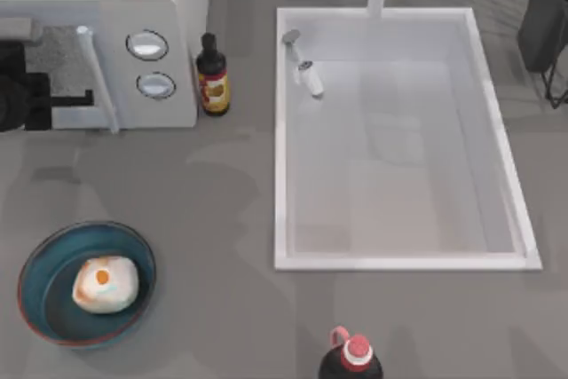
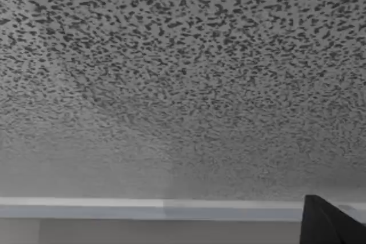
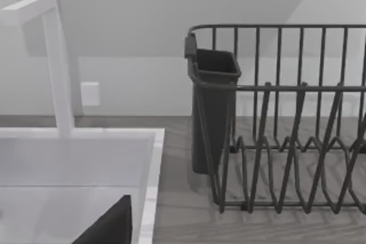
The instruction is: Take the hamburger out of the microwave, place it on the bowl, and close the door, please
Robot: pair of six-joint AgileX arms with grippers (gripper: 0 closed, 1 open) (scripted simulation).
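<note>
Top view, largest first: the microwave (image 1: 102, 37) stands at the table's far left, a white-grey box whose long axis runs left to right, its two knobs and front facing toward the near edge. The door (image 1: 62, 77) looks shut or very nearly so, lying flat across the front with its pale bar handle (image 1: 98, 80) running slantwise down it; I judge the closing step to be at or close to its end. The left gripper (image 1: 40, 98) sits right at that door, a dark shape at the picture's left edge, and the left wrist view looks straight onto the speckled door window (image 2: 183, 72) from close up; whether its fingers are spread or closed, I cannot tell. The bowl (image 1: 35, 264) rests well apart from the microwave, at the near left of the table, upright and open upward. The hamburger (image 1: 105, 284) already lies inside it, slightly longer left to right, orange spot upward, so the fetch and the placing appear done. The right arm is parked at the far right, by the dish rack (image 3: 286, 118) and sink (image 1: 399, 255).
</note>
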